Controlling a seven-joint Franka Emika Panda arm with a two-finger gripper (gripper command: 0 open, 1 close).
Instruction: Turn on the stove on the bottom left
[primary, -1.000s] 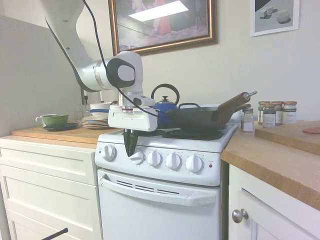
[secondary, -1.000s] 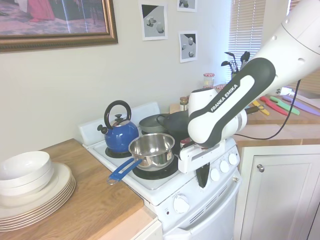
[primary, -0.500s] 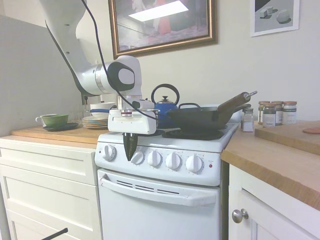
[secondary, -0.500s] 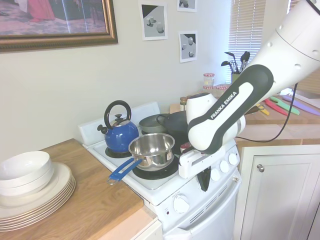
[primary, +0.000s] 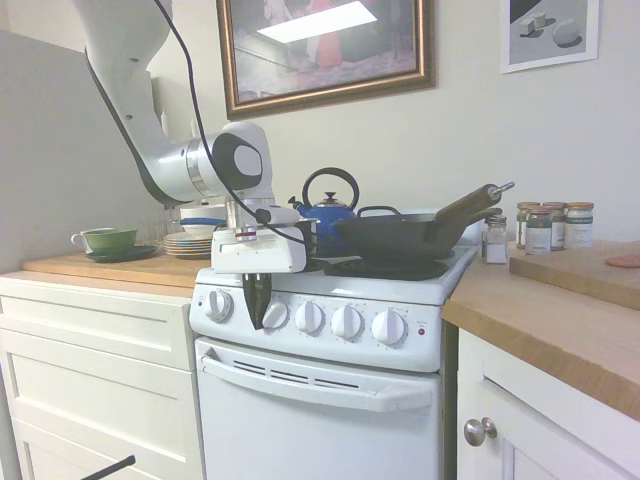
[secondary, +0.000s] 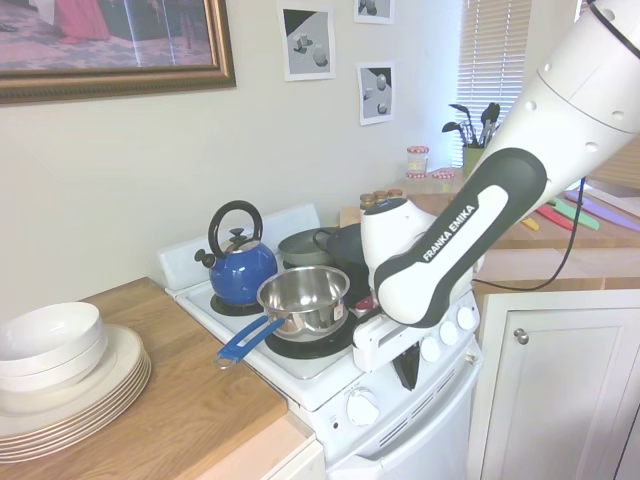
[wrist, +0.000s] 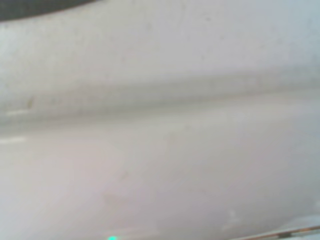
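White enamel fills the wrist view, blurred to a pale surface with one soft ridge and a dark sliver at one corner; nothing there can be named. The stove (primary: 330, 350) stands between white cabinet drawers (primary: 95, 340) and a wooden worktop (primary: 560, 320), its front panel carrying a row of round knobs (primary: 346, 322) and a small red light (primary: 421, 331) above the oven-door handle (primary: 315, 385).

The end effector (primary: 257, 310) hangs point-down in front of that panel, between the first knob (primary: 218, 305) and the second knob (primary: 275, 315), which it partly covers. Its dark fingers look pressed together into one taper, clenched on nothing I can see, though in the second exterior view the arm hides most of them. Whether the tip touches the panel cannot be told.

On the burners sit a blue kettle (secondary: 240, 268), a steel saucepan (secondary: 303, 298) with a blue handle, and a dark frying pan (primary: 400, 236) whose handle points up to the right; the saucepan's inside looks bare, and the frying pan's inside is not visible. A stack of plates with white bowls (secondary: 50, 345) on top is cut off by the picture's edge. Spice jars (primary: 548, 226) stand on the worktop, contents unclear. A green cup (primary: 108, 240) rests on a saucer.
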